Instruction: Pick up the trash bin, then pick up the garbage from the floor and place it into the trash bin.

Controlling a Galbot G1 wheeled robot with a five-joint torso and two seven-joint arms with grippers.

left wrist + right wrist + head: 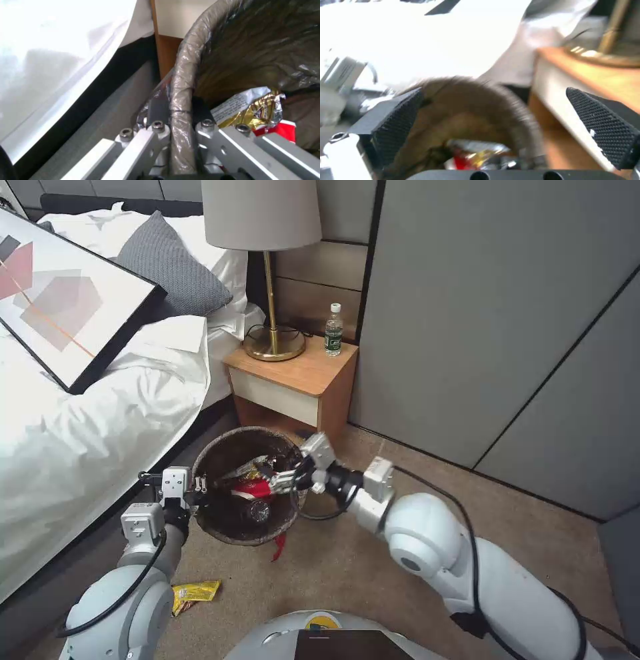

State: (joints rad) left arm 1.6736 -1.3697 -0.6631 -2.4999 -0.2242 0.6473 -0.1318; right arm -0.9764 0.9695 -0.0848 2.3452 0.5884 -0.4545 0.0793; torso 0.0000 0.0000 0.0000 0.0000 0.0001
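The scene is a bedroom corner with grey wall panels filling the right of the head view, a white-sheeted bed across the left carrying a framed picture, and brown carpet along the bottom. A wooden nightstand sits at centre, holding a brass lamp and a water bottle. Just below the nightstand, in the middle of the frame, is the trash bin, its dark liner folded over the rim and red and foil litter already lying inside. The left gripper is clamped on the bin's near-left rim; the left wrist view shows one finger on either side of the liner-wrapped edge. The right gripper hangs over the bin's mouth from the right with its pads spread apart and nothing between them, so a drop looks just completed. A yellow snack wrapper lies on the carpet at the lower left, and a red scrap sits just below the bin. To do this step well, the left arm should keep the bin level and the rim grip firm, while the right arm lifts clear of the liner without snagging it.
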